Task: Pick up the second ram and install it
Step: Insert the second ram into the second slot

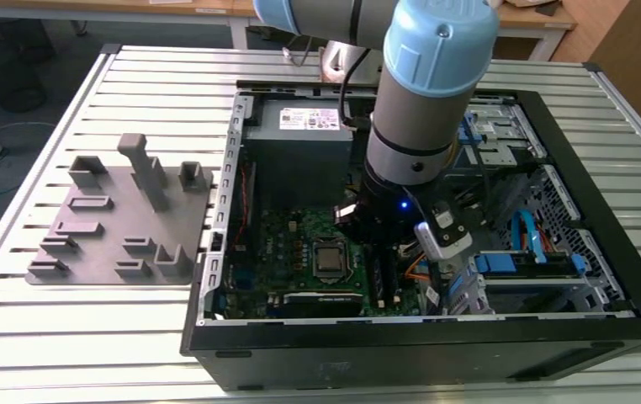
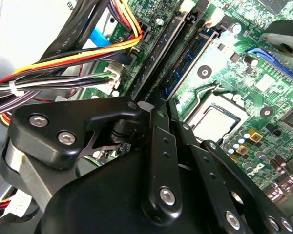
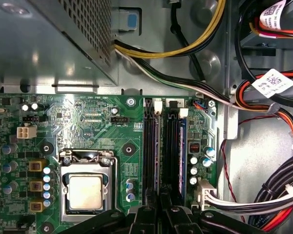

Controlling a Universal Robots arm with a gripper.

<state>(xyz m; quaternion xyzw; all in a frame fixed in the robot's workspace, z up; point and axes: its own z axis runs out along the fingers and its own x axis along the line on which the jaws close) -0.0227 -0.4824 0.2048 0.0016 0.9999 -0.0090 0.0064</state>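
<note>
The second ram point(image 3: 157, 156) is a thin dark stick seen edge-on, standing along the inner memory slot of the green motherboard point(image 3: 88, 117). My gripper point(image 3: 161, 208) sits over about the middle of that slot, shut on the stick's edge. In the second wrist view the black finger links meet at the gripper point(image 2: 151, 105), in line with the same slot. The other memory stick point(image 3: 182, 146) point(image 2: 190, 58) stands in the neighbouring slot. In the exterior view the gripper point(image 1: 379, 240) reaches down inside the open computer case point(image 1: 410, 326). I cannot tell how deep the second ram sits.
Beside the slots lies the processor socket point(image 3: 85, 190) point(image 1: 330, 257). The grey power supply point(image 1: 298, 126) and bundles of coloured cables point(image 2: 63, 68) crowd the slot area. Drive bays with blue tabs point(image 1: 528, 244) fill the case's side on the exterior view's right. The grey fixture block point(image 1: 119, 219) stands outside on the slatted table.
</note>
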